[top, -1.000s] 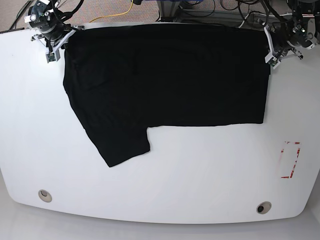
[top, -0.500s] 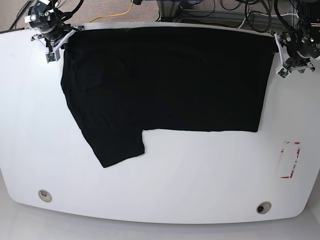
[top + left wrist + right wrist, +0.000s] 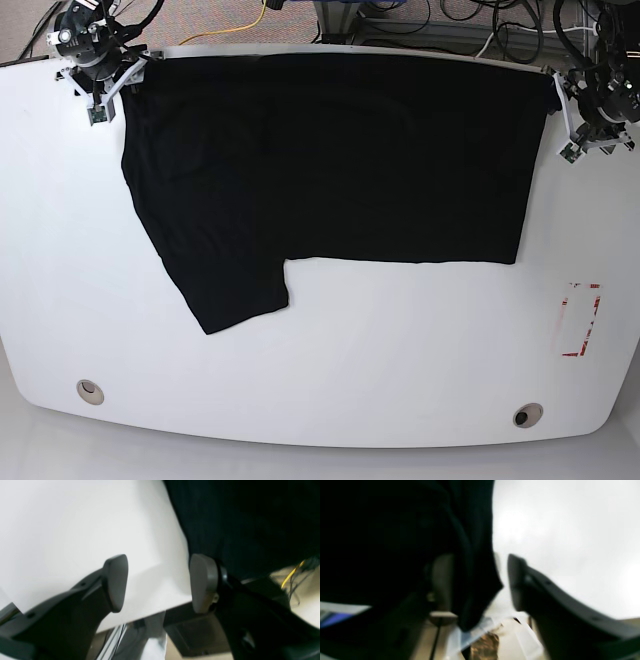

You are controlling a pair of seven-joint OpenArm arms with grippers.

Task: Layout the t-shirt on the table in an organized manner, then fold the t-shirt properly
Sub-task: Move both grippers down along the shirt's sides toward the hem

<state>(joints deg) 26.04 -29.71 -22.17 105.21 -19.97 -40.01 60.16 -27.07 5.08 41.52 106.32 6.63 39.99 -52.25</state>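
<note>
The black t-shirt (image 3: 330,160) lies flat along the far edge of the white table (image 3: 380,350), with one sleeve pointing toward the front left. In the base view my left gripper (image 3: 567,140) sits just off the shirt's right edge. The left wrist view shows this gripper (image 3: 158,583) open over bare table, the t-shirt (image 3: 245,525) beside its right finger. My right gripper (image 3: 100,100) is at the shirt's far left corner. In the blurred right wrist view it (image 3: 480,582) stands open, and a corner of the t-shirt (image 3: 475,590) hangs loosely between the fingers.
A red tape rectangle (image 3: 580,320) marks the table's right side. Two small round holes (image 3: 90,390) (image 3: 527,415) sit near the front edge. Cables and a metal frame (image 3: 400,20) lie beyond the far edge.
The left gripper let go of the shirt's right edge and drew away to the right. The right gripper's jaws have parted. The shirt shifted slightly and now lies still.
</note>
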